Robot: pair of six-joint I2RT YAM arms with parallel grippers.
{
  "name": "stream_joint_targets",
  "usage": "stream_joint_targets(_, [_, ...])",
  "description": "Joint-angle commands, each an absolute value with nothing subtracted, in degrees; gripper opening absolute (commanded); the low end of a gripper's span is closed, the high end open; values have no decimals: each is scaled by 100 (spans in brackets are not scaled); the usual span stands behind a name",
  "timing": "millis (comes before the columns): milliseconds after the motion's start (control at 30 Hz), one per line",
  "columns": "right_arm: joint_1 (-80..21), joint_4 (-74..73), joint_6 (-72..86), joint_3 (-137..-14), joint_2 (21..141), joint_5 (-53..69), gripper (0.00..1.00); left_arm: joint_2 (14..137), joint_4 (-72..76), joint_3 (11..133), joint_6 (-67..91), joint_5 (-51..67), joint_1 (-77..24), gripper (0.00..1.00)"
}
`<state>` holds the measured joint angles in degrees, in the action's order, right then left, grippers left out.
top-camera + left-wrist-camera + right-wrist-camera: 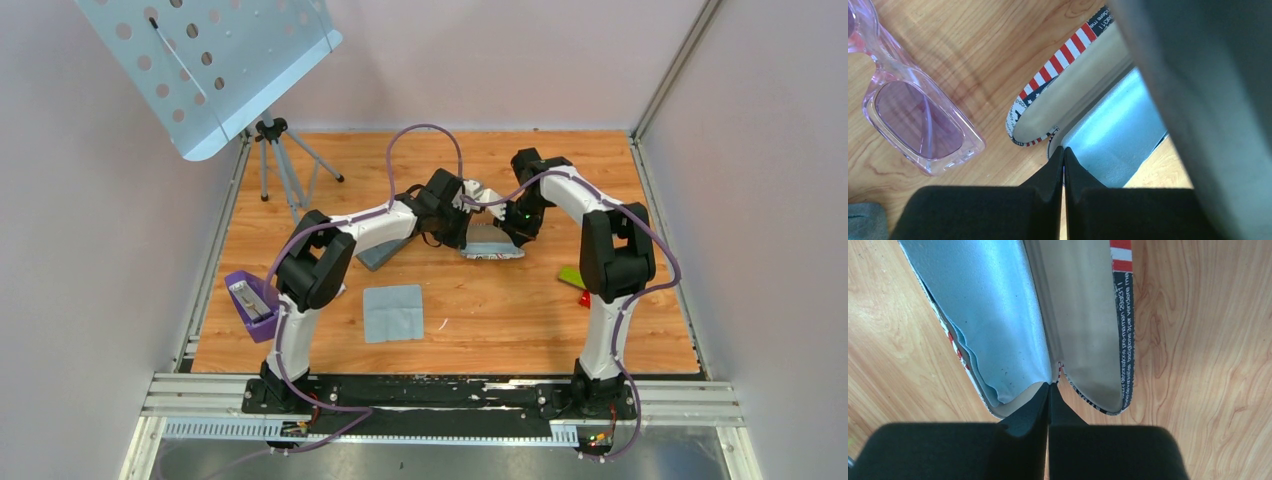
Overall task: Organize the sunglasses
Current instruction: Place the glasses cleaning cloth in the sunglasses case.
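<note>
The sunglasses [923, 120], clear pink frame with purple lenses, lie on the wooden table left of the open flag-patterned case [1068, 95]; I cannot see them in the top view. The case [492, 245] lies mid-table, one half lined with blue cloth [993, 315]. My left gripper [1063, 150] is shut with its tips pinching a corner of the blue cloth at one end of the case. My right gripper [1050, 386] is shut, its tips at the hinge at the case's other end [1083, 330]. In the top view both grippers, left [462, 215] and right [515, 228], meet over the case.
A plain grey case [380, 252] lies partly under my left arm. A grey cloth [393, 312] lies in front. A purple bin [250, 305] sits at the left table edge. Green [572, 277] and red [584, 298] items lie by my right arm. A tripod stand [272, 150] stands back left.
</note>
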<state>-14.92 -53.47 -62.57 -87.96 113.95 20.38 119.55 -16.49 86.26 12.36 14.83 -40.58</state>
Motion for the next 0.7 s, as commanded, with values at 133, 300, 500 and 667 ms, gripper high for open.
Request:
stream_joint_targets(133, [-1521, -5489, -6258, -8963, 11620, 2049, 0, 12135, -1627, 8833, 1108, 1925, -4156, 0])
stream_joint_targets(300, [-1522, -5496, -6256, -8946, 11657, 2048, 0, 12138, -1669, 8824, 1065, 1909, -4156, 1])
stream_joint_targets(500, [-1524, -5486, -6222, -8962, 11668, 2057, 2, 12138, -1696, 8848, 1046, 1891, -4154, 4])
stream_joint_targets(667, [-1529, -5485, -6177, -8970, 11599, 2037, 11, 12102, -1796, 8905, 1033, 1858, -4153, 14])
